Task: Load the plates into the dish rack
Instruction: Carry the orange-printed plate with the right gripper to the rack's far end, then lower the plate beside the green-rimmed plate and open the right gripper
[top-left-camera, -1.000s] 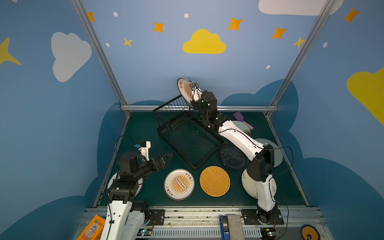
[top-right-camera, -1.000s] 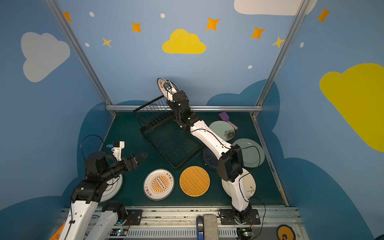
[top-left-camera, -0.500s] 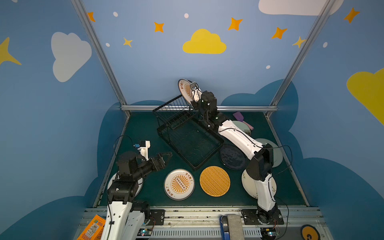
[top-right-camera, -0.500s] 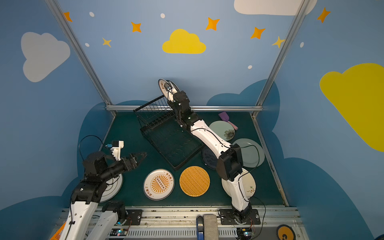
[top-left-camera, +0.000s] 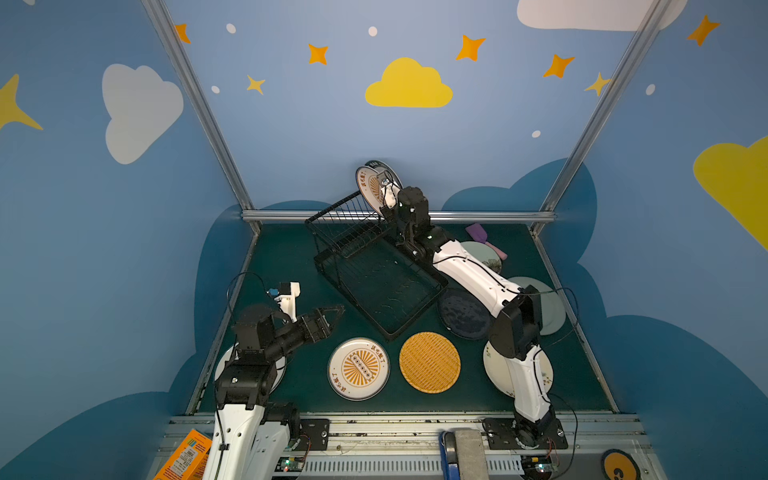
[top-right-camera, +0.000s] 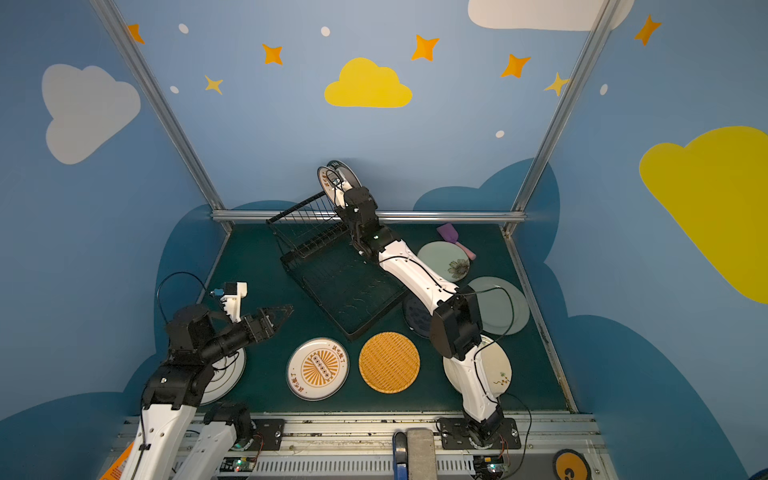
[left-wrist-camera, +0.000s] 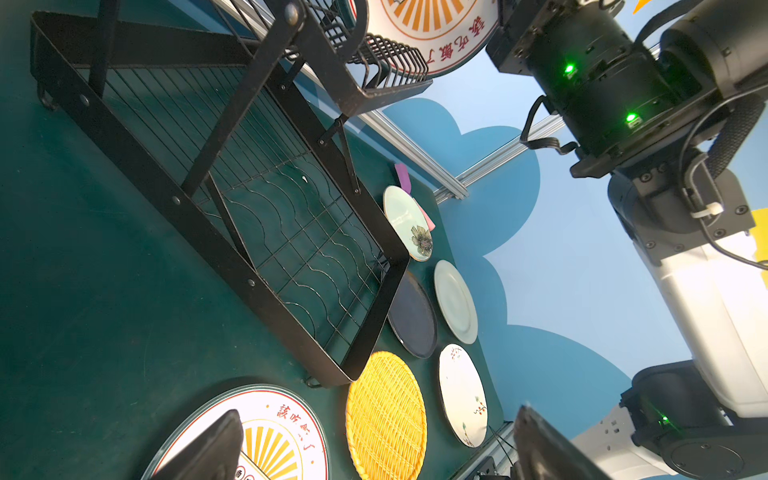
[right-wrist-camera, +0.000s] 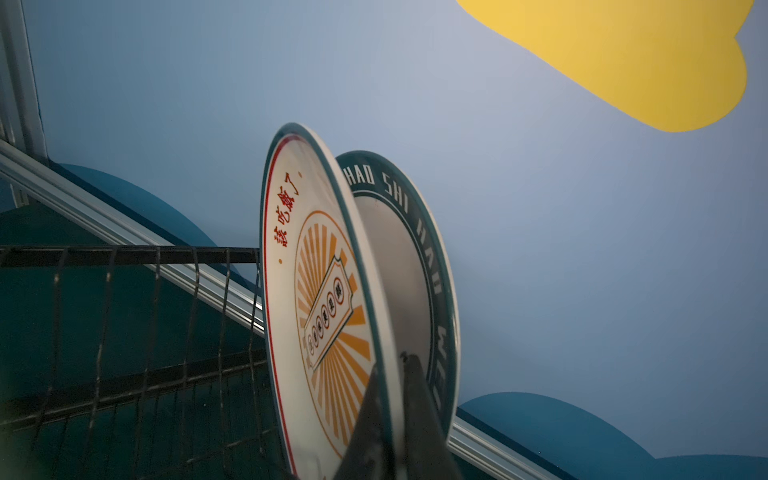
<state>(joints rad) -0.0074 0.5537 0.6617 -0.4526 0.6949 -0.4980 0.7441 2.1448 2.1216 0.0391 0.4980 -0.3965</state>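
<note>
One green mat (top-left-camera: 291, 257) carries everything. One black wire rack (top-left-camera: 351, 299) sits on it at an angle, its lower tray bare. Two arms are in view: the right arm (top-left-camera: 473, 274) stretches across the rack to its far end, and the left arm (top-left-camera: 266, 336) hangs over the mat's near left corner.

There are nine plates. Two stand upright at the far end of the rack's upper tier: the held sunburst plate (right-wrist-camera: 316, 291) and, just behind it, the lettered plate (right-wrist-camera: 424, 249). Seven lie flat on the mat:
- the flat sunburst plate (top-left-camera: 358, 368) and the woven plate (top-left-camera: 429, 362), side by side near the rack's front corner
- the navy plate (top-left-camera: 461, 316), touching the rack's right edge
- the plain green plate (top-left-camera: 552, 303) and the flowered plate (top-right-camera: 442, 259), further right
- the cream plate (top-right-camera: 496, 365), partly under the right arm
- the ringed plate (top-right-camera: 226, 374), partly under the left arm

One purple-and-pink spatula (top-right-camera: 449, 232) lies partly under the flowered plate.

The right gripper (right-wrist-camera: 390, 365) is clamped on the rim of the held sunburst plate. The left gripper (top-left-camera: 336, 313) is spread wide and holds nothing.
</note>
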